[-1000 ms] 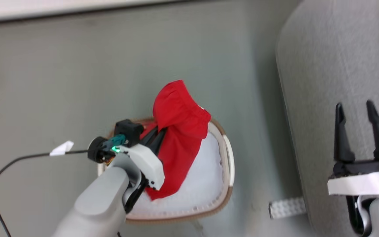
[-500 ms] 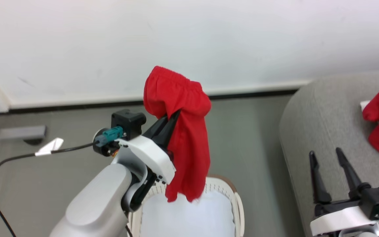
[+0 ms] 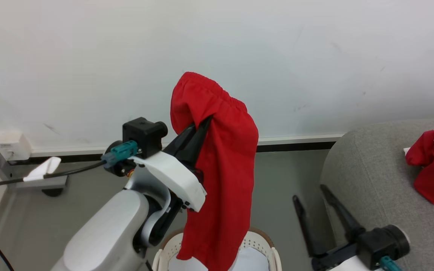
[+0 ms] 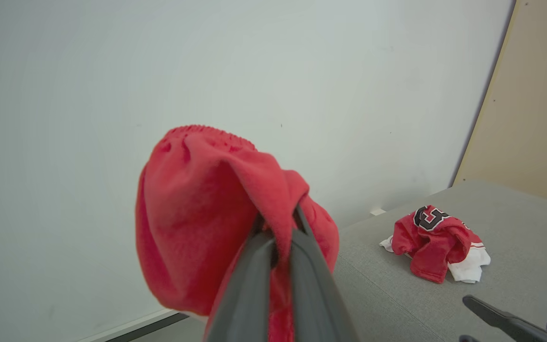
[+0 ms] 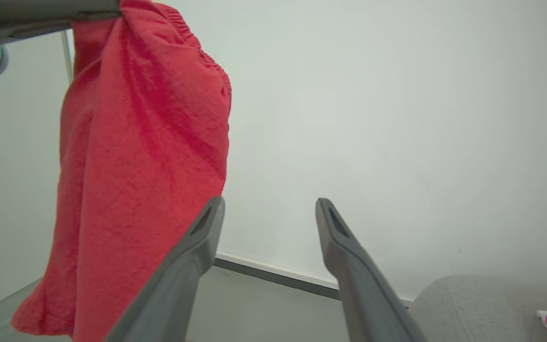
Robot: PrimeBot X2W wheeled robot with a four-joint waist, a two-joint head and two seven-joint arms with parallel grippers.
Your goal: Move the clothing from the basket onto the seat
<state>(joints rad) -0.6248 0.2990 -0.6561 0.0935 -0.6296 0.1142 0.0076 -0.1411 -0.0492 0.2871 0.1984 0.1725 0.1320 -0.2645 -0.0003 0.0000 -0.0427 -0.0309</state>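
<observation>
Red shorts [image 3: 220, 180] with a gathered waistband hang high in the air, pinched by my left gripper [image 3: 205, 122], which is shut on the cloth [image 4: 197, 209]. Their lower hem dangles just above the cream basket [image 3: 266, 244] at the bottom of the head view. A red jersey [image 3: 433, 165] with black-white lettering lies crumpled on the grey seat [image 3: 371, 180] at the right, also in the left wrist view [image 4: 437, 240]. My right gripper [image 3: 309, 192] stands open beside the seat's left edge, fingers pointing up, with nothing between them [image 5: 268, 204]. From the right wrist the shorts [image 5: 140, 166] hang to the left.
A white wall [image 3: 315, 56] with a dark baseboard rises behind. A black cable with a white tag [image 3: 42, 169] runs from my left wrist. A grey bracket and a socket box [image 3: 11, 145] sit at the left. Grey floor lies between basket and seat.
The head camera has tilted up from the floor to the wall. My left gripper has lifted the shorts up out of the basket. The right gripper stays open.
</observation>
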